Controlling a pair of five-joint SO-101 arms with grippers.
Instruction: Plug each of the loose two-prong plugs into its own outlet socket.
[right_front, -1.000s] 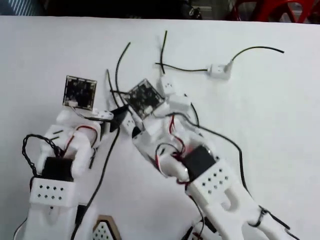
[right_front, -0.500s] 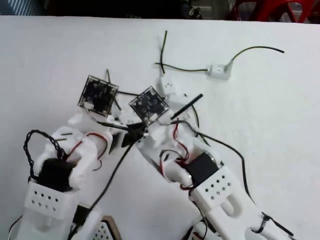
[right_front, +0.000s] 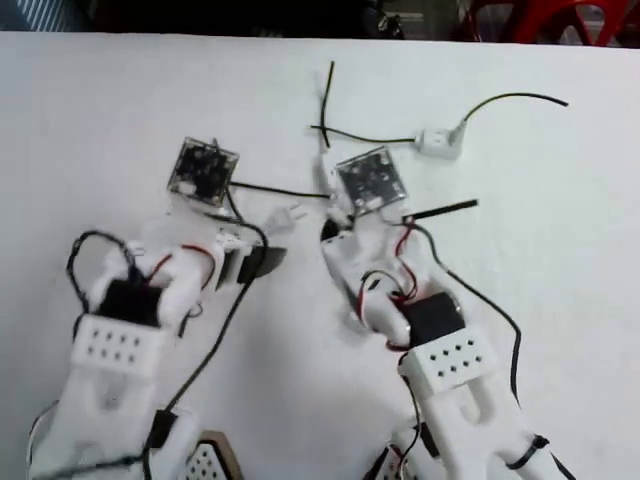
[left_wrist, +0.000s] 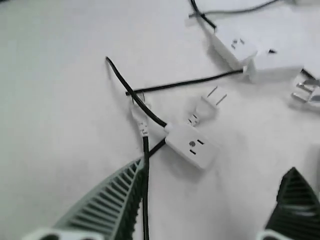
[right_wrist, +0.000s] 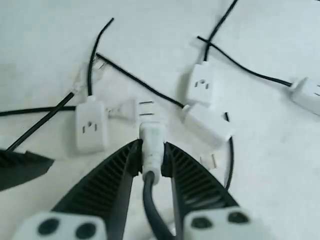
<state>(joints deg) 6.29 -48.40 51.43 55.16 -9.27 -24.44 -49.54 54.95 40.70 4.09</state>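
Our right hand (right_wrist: 151, 147) is clamped tight on a white two-prong plug (right_wrist: 151, 134) with a black cord, its prongs pointing away from the hand. Our left hand (left_wrist: 217, 167) gapes wide over the white bench (left_wrist: 55, 100) and holds nothing. We count four plugs and four white box-shaped outlet sockets. One socket (right_wrist: 90, 127) lies near the held plug, a second (right_wrist: 202, 85) and third beyond it, and a fourth (right_wrist: 307, 95) far off. Two loose white plugs lie just beside the nearest socket, and another (right_wrist: 207, 125) by the second. Seen from above, one loose white plug (right_front: 292, 212) sits at one o'clock from the left hand. Black cords cross between them.
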